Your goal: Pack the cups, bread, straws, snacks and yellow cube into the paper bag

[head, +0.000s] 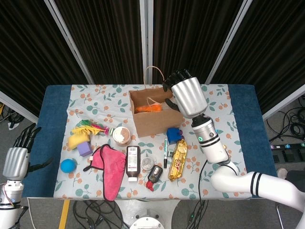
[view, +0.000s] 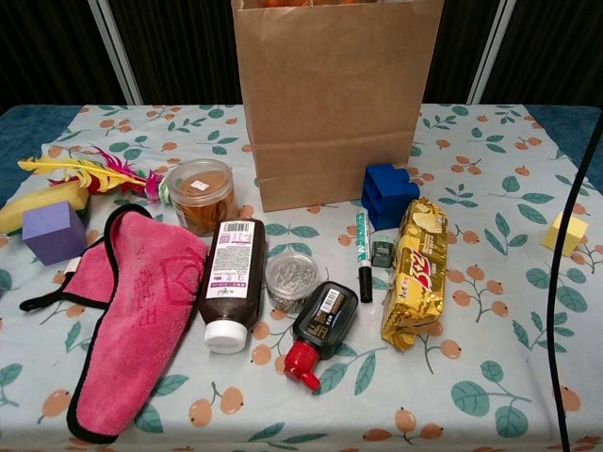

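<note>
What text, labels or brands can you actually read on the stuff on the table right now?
Nothing can be read with confidence.
Gold snack pack: red lettering, too blurred to read.
Dark bottle: white label with barcode and fine print, too small.
Small black bottle: label print too small.
Pink cloth: stitched emblem, no legible words.
Round tub: small white sticker, unreadable.
Paper bag: no print visible.

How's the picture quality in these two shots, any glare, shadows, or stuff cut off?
Head view: even light, sharp, the backdrop near black, and a bright sheen on the right hand above the paper bag. Chest view: soft shadows beneath objects, glare on the gold snack pack, and the bag's top cut off by the frame.
</note>
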Controlling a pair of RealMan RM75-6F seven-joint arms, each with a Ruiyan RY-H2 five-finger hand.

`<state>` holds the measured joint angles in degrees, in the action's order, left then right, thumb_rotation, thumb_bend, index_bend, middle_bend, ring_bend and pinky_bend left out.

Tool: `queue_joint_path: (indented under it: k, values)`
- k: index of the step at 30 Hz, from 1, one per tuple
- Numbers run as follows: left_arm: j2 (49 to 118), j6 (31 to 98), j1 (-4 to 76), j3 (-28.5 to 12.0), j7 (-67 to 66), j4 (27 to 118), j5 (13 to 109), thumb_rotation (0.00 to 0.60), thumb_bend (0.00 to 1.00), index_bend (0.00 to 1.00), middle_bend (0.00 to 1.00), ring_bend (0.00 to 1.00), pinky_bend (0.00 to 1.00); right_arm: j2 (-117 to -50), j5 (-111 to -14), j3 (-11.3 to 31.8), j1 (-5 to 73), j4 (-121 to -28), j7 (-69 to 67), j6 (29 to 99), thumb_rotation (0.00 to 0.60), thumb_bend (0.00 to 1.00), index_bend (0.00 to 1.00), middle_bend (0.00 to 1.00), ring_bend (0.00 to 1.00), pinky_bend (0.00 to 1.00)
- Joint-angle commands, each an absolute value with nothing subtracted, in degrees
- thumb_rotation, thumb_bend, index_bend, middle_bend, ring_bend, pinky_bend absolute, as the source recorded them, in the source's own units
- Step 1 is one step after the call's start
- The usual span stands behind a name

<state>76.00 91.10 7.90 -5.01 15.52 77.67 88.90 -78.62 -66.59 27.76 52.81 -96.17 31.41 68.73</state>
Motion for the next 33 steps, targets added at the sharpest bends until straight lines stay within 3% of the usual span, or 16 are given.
queue_joint_path:
  k: [1, 8, 12, 17, 22, 27, 33]
  values:
    - [75.99, 91.21, 7.83, -4.93, 15.45, 77.89, 89.0, 0.573, 0.15, 0.15, 0.14, 0.09, 0.19, -77.97, -65.88, 27.86, 52.39, -97.03, 31.47, 69.36, 0.6, 0.09, 0.54, 0.5, 0.32, 0.3]
    - [75.58, 91.68, 7.75, -4.84, 14.7, 78.86, 89.49, 0.573, 0.15, 0.15, 0.14, 0.09, 0.19, -74.7, -69.9, 28.98, 50.94, -103.72, 28.95, 73.32, 0.6, 0.09, 0.53, 0.5, 0.32, 0.29]
    - [75.51, 91.77, 7.77, -4.84, 14.37, 79.44, 89.61, 0.57, 0.15, 0.15, 0.14, 0.09, 0.19, -69.49, -73.82, 28.16, 48.03, -111.05, 28.26, 74.99, 0.6, 0.09, 0.53, 0.5, 0.32, 0.29]
    - [76.0, 91.6, 7.9, -4.61, 13.88, 79.67, 89.91, 0.568, 0.15, 0.15, 0.14, 0.09, 0.19, -59.71, -84.33, 18.3, 42.02, -115.08, 24.86, 70.37, 0.6, 0.08, 0.53, 0.49, 0.31, 0.29]
    - [76.3, 91.5, 8.0, -4.68, 13.14, 79.72, 89.81, 0.572, 0.15, 0.15, 0.14, 0.09, 0.19, -54.79, -97.59, 7.76, 37.48, -109.99, 15.11, 68.29, 0.6, 0.07, 0.52, 0.49, 0.31, 0.29]
    - [76.84, 91.34, 8.13, -4.96, 12.47, 79.52, 89.39, 0.569, 0.15, 0.15, 0.14, 0.09, 0.19, -56.0, -108.34, 0.49, 37.61, -100.38, 9.02, 65.57, 0.6, 0.03, 0.52, 0.48, 0.29, 0.29]
    - [77.61, 91.39, 7.93, -4.84, 12.03, 78.87, 89.14, 0.572, 0.15, 0.15, 0.14, 0.09, 0.19, -60.46, -111.43, -1.96, 41.92, -93.39, 12.39, 55.26, 0.6, 0.0, 0.38, 0.39, 0.16, 0.2]
